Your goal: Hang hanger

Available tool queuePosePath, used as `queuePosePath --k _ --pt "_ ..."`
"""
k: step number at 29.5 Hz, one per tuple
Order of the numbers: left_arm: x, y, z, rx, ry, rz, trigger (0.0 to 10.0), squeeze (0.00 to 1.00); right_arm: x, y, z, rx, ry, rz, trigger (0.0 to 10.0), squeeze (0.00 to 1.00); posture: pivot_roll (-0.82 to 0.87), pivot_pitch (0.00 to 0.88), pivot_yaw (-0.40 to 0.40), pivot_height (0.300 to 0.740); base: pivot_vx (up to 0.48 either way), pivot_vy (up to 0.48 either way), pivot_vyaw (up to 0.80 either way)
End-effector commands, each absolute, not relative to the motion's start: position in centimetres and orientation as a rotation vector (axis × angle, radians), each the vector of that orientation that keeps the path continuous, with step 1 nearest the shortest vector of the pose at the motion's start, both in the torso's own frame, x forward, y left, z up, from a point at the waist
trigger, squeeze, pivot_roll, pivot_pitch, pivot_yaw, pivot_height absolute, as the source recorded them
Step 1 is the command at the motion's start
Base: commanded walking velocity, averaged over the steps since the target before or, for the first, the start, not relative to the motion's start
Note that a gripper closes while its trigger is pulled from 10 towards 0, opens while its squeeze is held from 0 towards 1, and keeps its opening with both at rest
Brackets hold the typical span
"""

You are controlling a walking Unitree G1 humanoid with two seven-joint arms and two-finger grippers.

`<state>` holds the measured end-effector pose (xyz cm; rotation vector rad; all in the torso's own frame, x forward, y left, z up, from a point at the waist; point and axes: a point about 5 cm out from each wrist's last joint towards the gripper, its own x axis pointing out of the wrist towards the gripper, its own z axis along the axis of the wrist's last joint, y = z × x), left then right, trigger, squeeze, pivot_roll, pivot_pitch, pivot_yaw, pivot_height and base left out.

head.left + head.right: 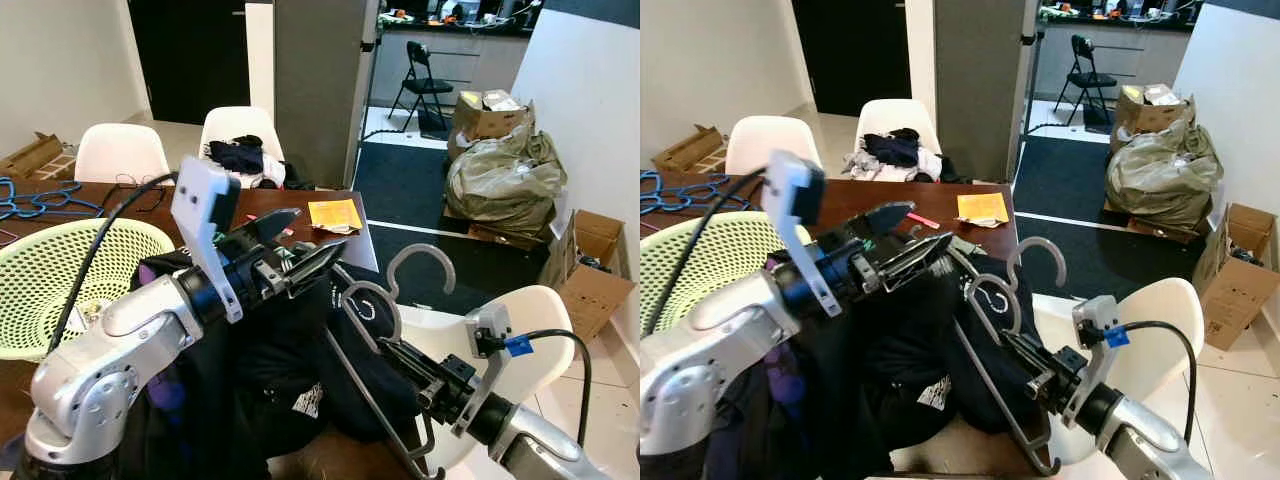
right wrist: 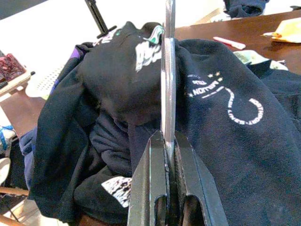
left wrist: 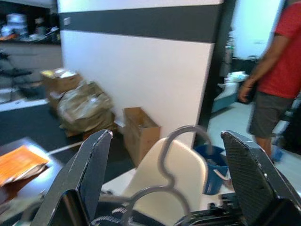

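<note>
Dining table (image 1: pixel 300 205) carrying a dark garment (image 1: pixel 910 350); right gripper (image 1: pixel 395 355) is pinching the stiff, light grey hanger (image 1: pixel 365 395) by its bar over the cloth, left gripper (image 1: pixel 300 250) hovering spread.

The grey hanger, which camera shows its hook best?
The left eye view: the hanger shows whole, its hook up and its bar clamped in the right hand. The right eye view matches. The left wrist view shows the hook between the left hand's open fingers; the right wrist view, just the bar.
</note>
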<state>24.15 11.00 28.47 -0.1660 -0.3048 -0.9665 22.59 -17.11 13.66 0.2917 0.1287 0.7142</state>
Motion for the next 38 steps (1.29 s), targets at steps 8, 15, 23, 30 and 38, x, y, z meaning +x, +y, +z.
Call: queuePosePath --k 8,15,23,30,38 --pt "27.1 13.7 25.2 -0.093 -0.216 -0.517 10.0 0.00 25.0 -21.9 14.7 0.371 -0.026 0.230 10.0 0.00 0.04 0.000 -0.038 0.740 0.000 0.000 0.00" --pt "27.4 16.1 21.5 0.047 -0.098 -0.222 10.0 0.00 25.4 -24.6 14.7 0.387 -0.056 -0.020 10.0 0.00 0.04 0.000 -0.035 0.740 0.000 0.000 0.00" --pt "27.3 18.4 19.5 0.175 -0.026 -0.054 10.0 0.00 26.0 -24.4 15.0 0.249 -0.038 -0.055 10.0 0.00 0.05 0.000 -0.039 0.740 0.000 0.000 0.00" --pt "27.2 17.7 19.4 0.188 -0.050 -0.038 10.0 0.00 26.5 -24.3 14.9 0.221 -0.025 -0.061 10.0 0.00 0.04 0.000 -0.044 0.740 -0.072 0.000 0.00" --pt "27.4 17.1 19.5 0.175 -0.068 -0.034 10.0 0.00 26.5 -24.2 14.9 0.221 -0.024 -0.051 10.0 0.00 0.04 0.000 -0.044 0.740 -0.261 0.000 0.00"
